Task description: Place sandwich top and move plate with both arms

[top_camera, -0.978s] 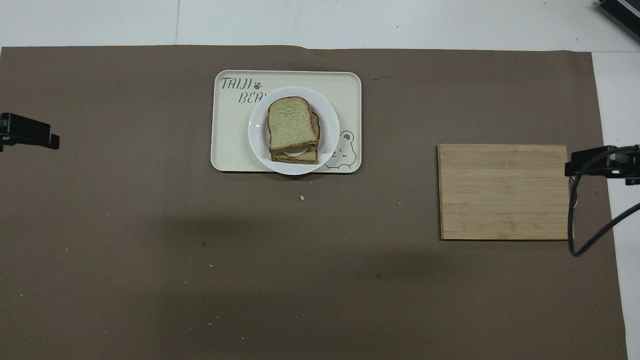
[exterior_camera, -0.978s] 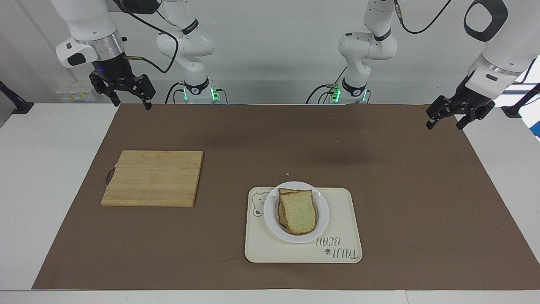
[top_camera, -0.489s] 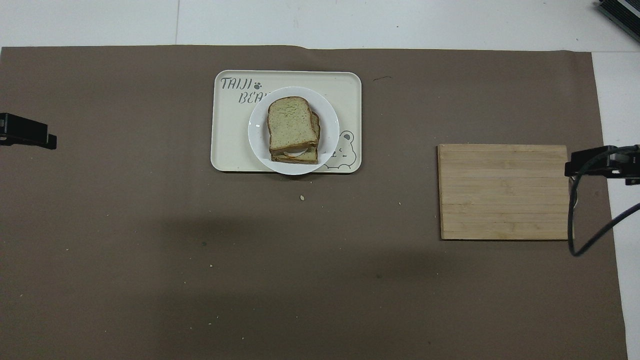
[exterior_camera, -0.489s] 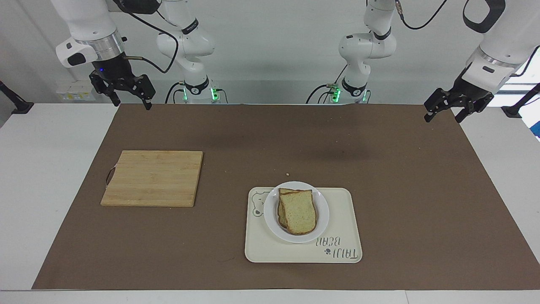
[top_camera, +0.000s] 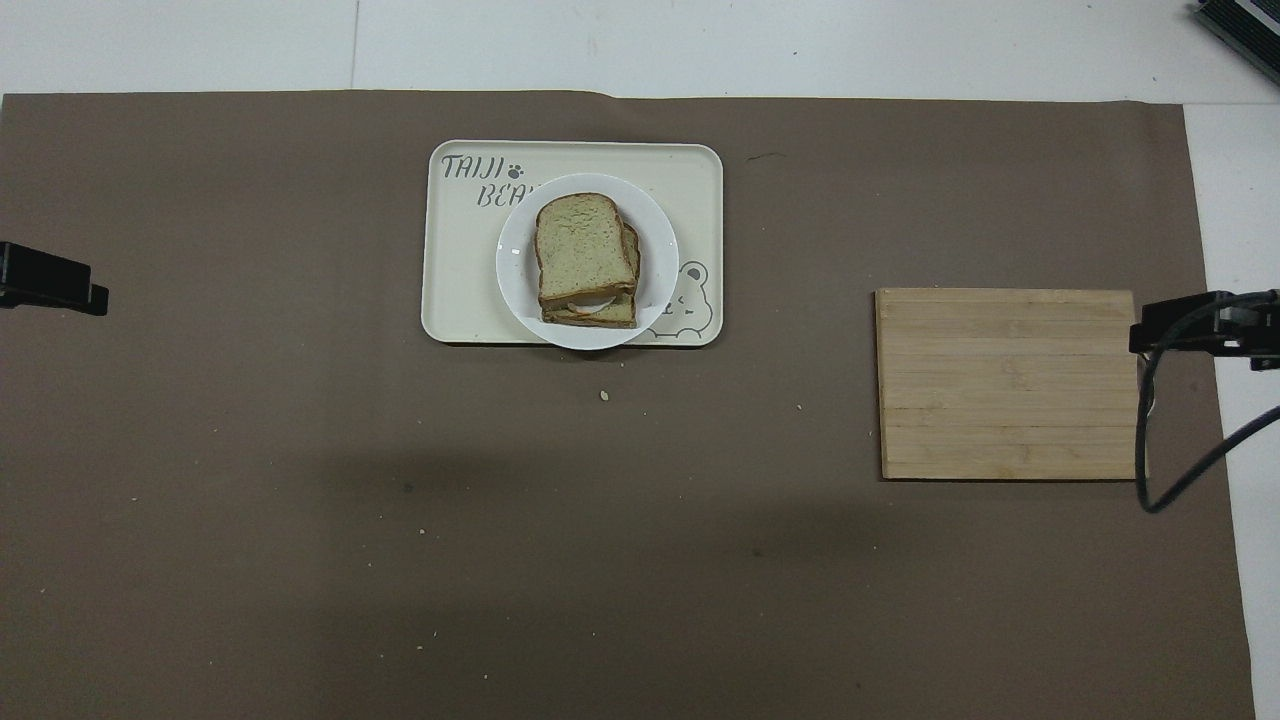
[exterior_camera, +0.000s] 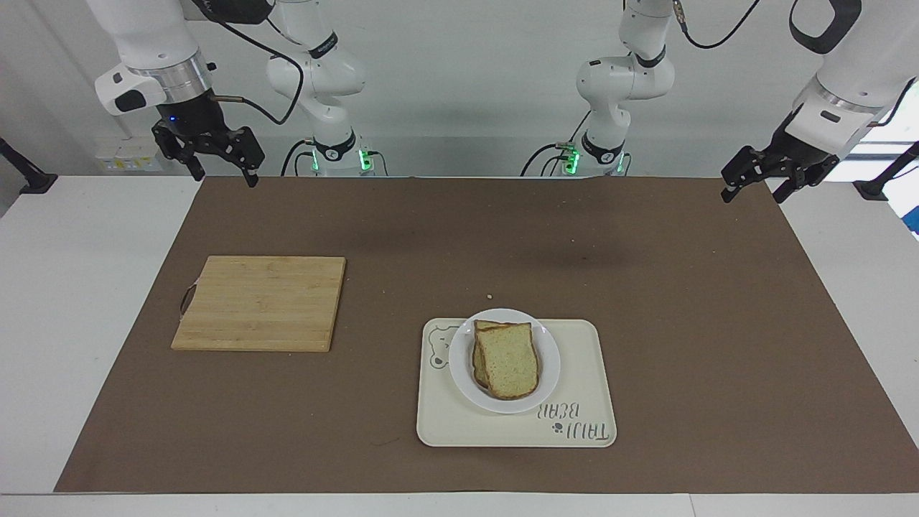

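Note:
The sandwich top (exterior_camera: 507,359) (top_camera: 584,245), a pale speckled slice with brown crust, lies on another slice on the small white plate (exterior_camera: 548,357) (top_camera: 513,262). A bit of white filling shows between the slices in the overhead view. The plate sits on the cream tray (exterior_camera: 585,373) (top_camera: 460,280). My right gripper (exterior_camera: 224,177) (top_camera: 1190,332) hangs open and empty over the mat's edge by the right arm's end. My left gripper (exterior_camera: 752,195) (top_camera: 55,285) hangs open and empty over the mat's edge at the left arm's end. Both are well away from the plate.
A wooden cutting board (exterior_camera: 258,303) (top_camera: 1008,384) lies bare toward the right arm's end of the table. A brown mat (exterior_camera: 431,237) covers most of the white table. A few crumbs lie on the mat near the tray.
My left gripper has risen a little and drawn slightly back toward its arm. The right gripper, sandwich, plate and tray have not moved.

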Controlling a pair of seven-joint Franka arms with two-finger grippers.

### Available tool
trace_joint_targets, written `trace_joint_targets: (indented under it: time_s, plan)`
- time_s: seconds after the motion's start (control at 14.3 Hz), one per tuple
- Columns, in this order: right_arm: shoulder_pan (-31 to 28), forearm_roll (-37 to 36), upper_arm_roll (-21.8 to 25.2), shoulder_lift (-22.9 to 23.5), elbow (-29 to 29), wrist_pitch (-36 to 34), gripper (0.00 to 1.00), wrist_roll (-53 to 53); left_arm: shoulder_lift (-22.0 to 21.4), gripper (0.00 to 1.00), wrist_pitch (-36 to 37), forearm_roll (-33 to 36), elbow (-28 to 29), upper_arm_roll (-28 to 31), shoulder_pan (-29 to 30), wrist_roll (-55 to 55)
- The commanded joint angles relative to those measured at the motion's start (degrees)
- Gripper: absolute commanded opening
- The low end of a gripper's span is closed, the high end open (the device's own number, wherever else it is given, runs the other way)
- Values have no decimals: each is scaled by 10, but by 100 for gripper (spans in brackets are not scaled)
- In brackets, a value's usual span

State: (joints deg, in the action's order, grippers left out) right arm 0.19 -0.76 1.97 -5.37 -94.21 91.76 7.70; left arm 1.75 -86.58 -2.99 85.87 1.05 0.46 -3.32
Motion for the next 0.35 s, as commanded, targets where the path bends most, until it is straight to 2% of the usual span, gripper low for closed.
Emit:
trace_joint_targets:
  time_s: [0.0,0.28]
  plan:
    - [-7,12,-5,4,10,-11,100,-2,-14,100,19,12,14,-7,0,6]
    - [-7,12,-5,4,11,-11,100,-2,-15,100,32,27,13,-11,-2,6]
